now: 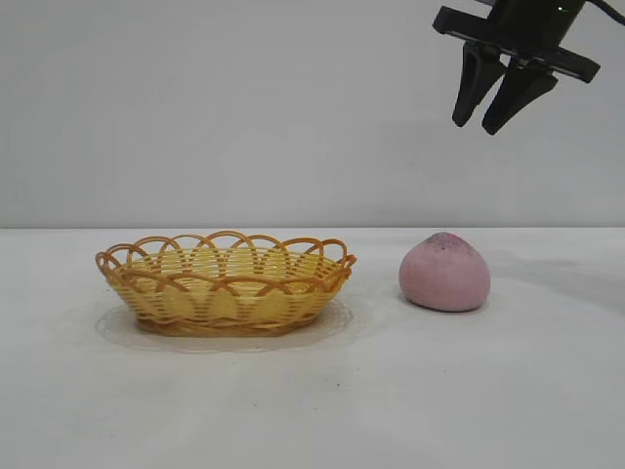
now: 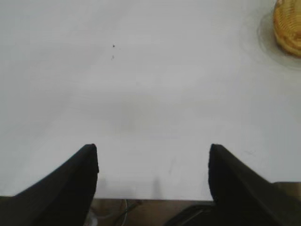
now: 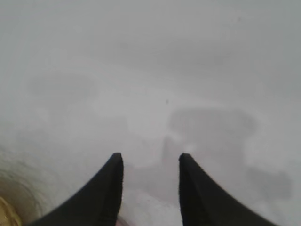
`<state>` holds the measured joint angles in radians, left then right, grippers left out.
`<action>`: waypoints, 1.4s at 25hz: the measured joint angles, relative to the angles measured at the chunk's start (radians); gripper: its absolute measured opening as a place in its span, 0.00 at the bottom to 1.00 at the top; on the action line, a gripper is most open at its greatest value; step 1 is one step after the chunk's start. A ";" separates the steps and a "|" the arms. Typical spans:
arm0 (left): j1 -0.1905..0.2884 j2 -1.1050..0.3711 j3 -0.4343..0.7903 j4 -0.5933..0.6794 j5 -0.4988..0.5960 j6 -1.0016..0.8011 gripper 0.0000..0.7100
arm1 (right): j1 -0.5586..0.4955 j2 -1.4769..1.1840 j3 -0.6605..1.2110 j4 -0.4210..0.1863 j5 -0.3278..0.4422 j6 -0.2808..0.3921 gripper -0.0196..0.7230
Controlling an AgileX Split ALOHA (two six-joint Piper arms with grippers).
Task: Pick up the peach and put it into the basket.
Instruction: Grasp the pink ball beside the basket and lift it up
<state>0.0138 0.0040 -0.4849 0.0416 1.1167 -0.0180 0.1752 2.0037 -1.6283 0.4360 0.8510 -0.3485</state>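
The peach (image 1: 444,273) rests on the white tabletop (image 1: 312,391), just right of the basket (image 1: 226,282) in the exterior view and apart from it. The basket holds nothing.

Right pincer (image 1: 493,106): high above the peach, slightly to its right, pointing downward. Its 2 fingers stand partly open with nothing between them. The right wrist view shows the same gap (image 3: 150,188) over bare tabletop, with the pincer's shadow ahead.

Left pincer (image 2: 153,181): out of the exterior view. In its wrist view the fingers stand wide open and empty near the tabletop edge, with the basket (image 2: 288,26) well ahead at the corner of that view.
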 joint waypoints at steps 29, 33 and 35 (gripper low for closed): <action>0.000 -0.021 0.002 0.000 0.003 0.004 0.62 | 0.167 0.219 -0.017 -0.083 0.295 -0.028 0.03; 0.000 -0.021 0.002 0.000 0.003 0.004 0.62 | 0.171 0.160 -0.015 -0.125 0.268 -0.013 0.03; 0.000 -0.021 0.002 0.000 0.003 0.004 0.62 | 0.182 0.100 -0.015 -0.133 0.254 -0.015 0.03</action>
<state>0.0138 -0.0171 -0.4831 0.0416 1.1193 -0.0142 0.3576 2.1037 -1.6435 0.3029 1.1047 -0.3631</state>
